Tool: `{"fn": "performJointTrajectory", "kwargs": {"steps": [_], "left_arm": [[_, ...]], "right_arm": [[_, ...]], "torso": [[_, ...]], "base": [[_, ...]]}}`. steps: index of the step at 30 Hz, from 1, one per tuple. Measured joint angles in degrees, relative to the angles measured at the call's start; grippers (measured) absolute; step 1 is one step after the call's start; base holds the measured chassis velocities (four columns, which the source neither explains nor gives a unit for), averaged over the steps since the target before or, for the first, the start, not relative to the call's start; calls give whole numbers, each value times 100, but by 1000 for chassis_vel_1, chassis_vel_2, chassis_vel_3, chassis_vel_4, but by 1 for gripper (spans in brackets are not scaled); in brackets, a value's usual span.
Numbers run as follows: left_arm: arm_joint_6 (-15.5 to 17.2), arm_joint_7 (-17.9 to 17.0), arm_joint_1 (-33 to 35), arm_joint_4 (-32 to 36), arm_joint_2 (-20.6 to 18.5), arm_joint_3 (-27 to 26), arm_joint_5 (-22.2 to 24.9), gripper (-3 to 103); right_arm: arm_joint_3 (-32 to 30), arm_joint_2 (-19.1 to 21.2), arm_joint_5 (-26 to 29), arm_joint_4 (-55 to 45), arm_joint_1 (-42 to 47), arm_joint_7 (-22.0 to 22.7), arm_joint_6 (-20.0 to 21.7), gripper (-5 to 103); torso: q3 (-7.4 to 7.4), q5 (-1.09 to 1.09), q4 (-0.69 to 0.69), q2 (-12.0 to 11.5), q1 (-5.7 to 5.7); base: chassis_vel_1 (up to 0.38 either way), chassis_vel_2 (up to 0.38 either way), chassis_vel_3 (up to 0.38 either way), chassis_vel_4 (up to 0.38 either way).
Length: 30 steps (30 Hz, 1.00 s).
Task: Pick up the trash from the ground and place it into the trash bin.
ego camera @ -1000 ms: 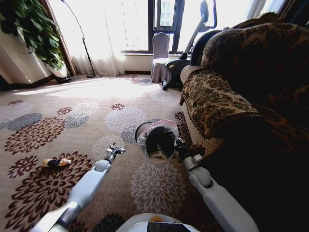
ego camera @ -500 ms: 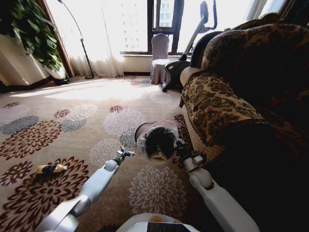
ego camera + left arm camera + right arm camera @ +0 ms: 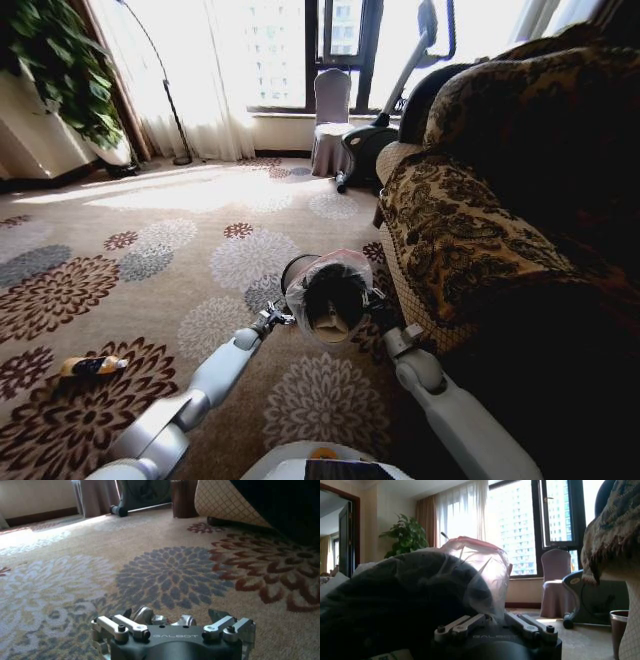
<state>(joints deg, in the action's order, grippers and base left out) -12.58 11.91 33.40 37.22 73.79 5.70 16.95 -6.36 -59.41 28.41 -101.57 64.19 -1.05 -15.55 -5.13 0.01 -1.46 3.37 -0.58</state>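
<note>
The right gripper (image 3: 372, 303) has its jaws clenched on the small round dark trash bin with the whitish bag (image 3: 330, 292), at twelve o'clock. The left gripper (image 3: 274, 318) spreads released jaws. A yellow-orange bottle (image 3: 90, 366) lies on the flowered carpet (image 3: 180, 240) at nine o'clock, not yet collected.

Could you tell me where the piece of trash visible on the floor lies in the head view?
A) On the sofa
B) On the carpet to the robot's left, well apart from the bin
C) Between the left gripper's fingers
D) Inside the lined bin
B: the yellow-orange bottle lies on the patterned carpet far to the left, while the trash bin is held up at the right gripper, and the left gripper holds nothing.
</note>
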Motion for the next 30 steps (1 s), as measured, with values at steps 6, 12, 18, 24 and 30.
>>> {"fn": "performJointTrajectory", "kwargs": {"steps": [6,12,18,24,30], "left_arm": [[-2,10,-292,-723,393,54,-76,100],[108,18,-475,-1253,701,-137,-339,100],[404,21,-585,-1508,918,-393,-640,103],[667,-222,-583,-1516,1014,-515,-782,93],[813,-350,-567,-1529,993,-546,-834,72]], "right_arm": [[-64,125,72,-29,38,2,-9,0],[-77,161,121,-43,79,3,-45,0],[-139,267,158,-139,201,1,-62,0],[-179,284,152,-207,331,-1,-82,0],[-229,273,142,-255,412,1,-95,0]], "torso": [[-2,1,-1,0,-2],[-2,3,-3,0,-2],[-1,1,0,0,-2],[-1,0,-1,1,-2],[-2,-1,-2,1,-2]], "base": [[0,0,0,0],[0,0,0,0],[0,0,0,0],[0,0,0,0],[0,0,0,0]]}}
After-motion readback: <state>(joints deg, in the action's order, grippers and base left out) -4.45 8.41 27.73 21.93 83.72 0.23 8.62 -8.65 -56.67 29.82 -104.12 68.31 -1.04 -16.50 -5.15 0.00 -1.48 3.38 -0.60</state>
